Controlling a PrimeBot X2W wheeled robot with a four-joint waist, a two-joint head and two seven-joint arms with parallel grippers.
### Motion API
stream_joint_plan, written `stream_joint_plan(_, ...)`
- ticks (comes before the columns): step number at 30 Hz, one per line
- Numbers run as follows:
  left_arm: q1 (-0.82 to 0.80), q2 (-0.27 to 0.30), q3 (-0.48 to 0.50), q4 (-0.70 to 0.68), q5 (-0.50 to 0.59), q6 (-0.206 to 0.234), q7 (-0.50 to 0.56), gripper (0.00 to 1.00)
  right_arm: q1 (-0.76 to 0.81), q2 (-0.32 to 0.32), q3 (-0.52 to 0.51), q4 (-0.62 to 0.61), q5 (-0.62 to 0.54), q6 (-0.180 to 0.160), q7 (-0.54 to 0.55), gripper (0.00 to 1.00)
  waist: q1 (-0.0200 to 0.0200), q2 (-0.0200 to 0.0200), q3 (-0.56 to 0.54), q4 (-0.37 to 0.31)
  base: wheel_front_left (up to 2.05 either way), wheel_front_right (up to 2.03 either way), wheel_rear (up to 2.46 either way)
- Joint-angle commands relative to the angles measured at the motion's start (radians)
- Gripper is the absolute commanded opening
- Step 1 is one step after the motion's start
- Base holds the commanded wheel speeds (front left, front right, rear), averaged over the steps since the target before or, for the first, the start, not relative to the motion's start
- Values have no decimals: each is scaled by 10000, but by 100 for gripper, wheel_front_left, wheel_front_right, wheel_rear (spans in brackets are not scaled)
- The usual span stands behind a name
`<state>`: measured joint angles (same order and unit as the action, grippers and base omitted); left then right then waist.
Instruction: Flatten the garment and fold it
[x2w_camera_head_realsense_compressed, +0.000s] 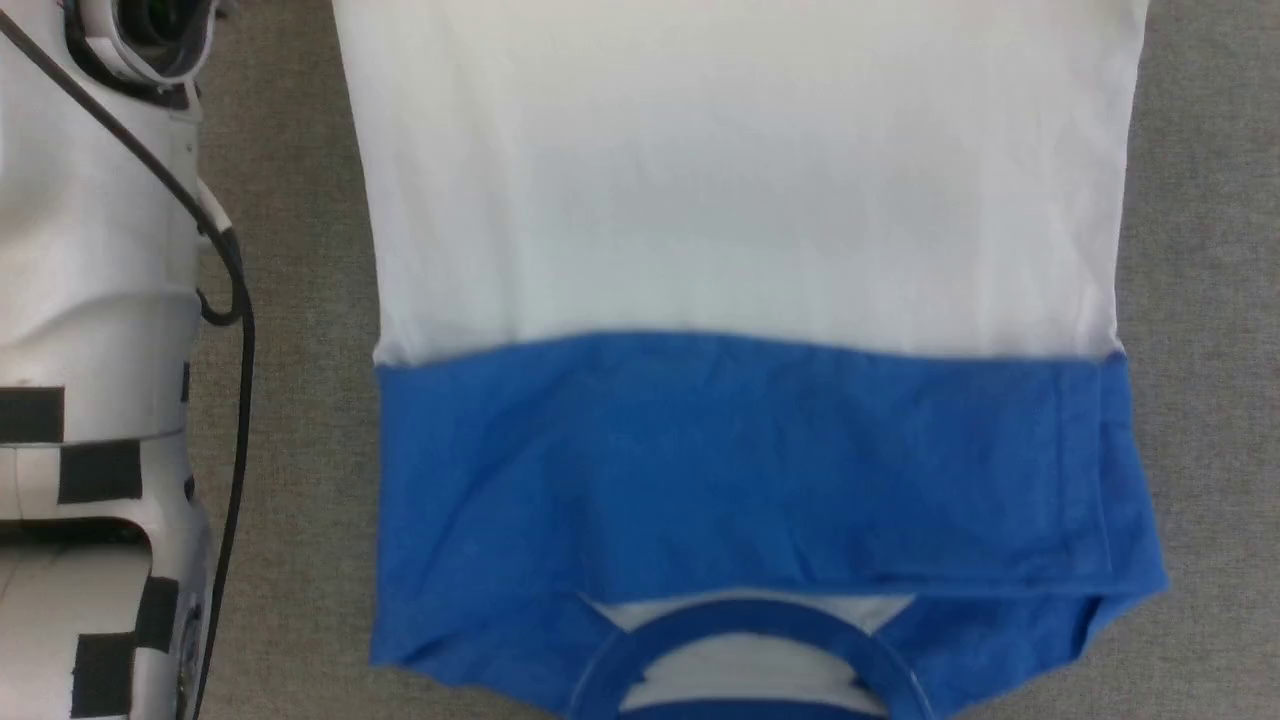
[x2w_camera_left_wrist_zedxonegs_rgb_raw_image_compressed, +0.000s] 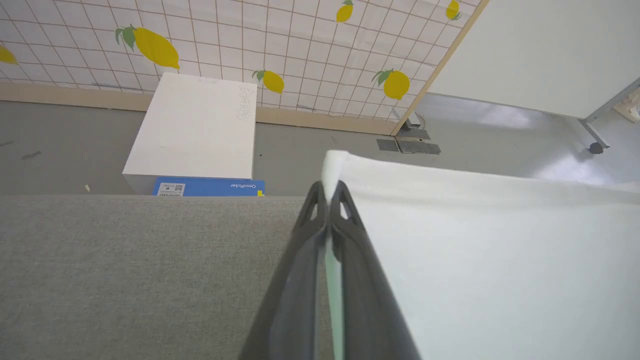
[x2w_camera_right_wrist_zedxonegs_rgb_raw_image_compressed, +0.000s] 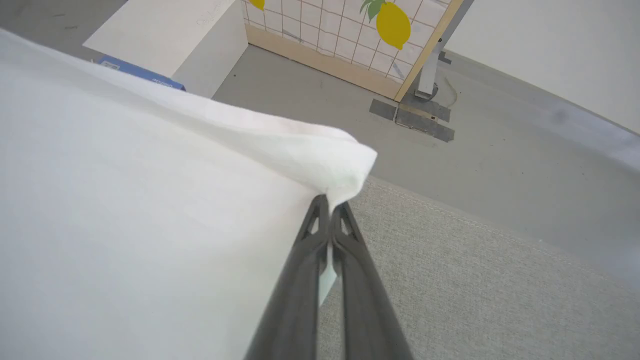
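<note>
The garment lies on the grey table, its white body stretching away from me and its blue shoulders and collar near the bottom of the head view, sleeves folded in. In the left wrist view my left gripper is shut on the garment's white far left corner, lifted a little off the table. My right gripper is shut on the white far right corner, which bunches above its fingertips.
My pale left forearm with a black cable runs down the left side of the head view. Beyond the table's far edge are a white box, a lemon-patterned screen and grey floor.
</note>
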<state>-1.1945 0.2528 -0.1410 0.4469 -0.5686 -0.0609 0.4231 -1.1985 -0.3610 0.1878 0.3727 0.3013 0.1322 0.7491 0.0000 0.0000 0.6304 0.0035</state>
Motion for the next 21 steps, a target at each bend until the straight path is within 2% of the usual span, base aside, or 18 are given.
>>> stream_joint_plan(1,-299,149,43,21,233,-85,-427,0,-222,50,-138,102,-180,-15,-328,0,0,0,-62,3,0,0,0)
stream_joint_plan(8,-542,243,-108,387,382,-395,-1708,0,-459,333,-318,663,-645,-15,-1662,0,0,0,-383,30,0,0,0)
stream_joint_plan(15,333,288,-705,383,-110,-644,-1722,0,257,212,329,834,-117,-15,-2037,0,0,0,-1207,214,0,0,0)
stream_joint_plan(21,1797,417,-1307,-123,-727,-690,-1788,0,1758,-23,565,391,856,-15,-2438,0,0,0,-2446,440,0,0,0)
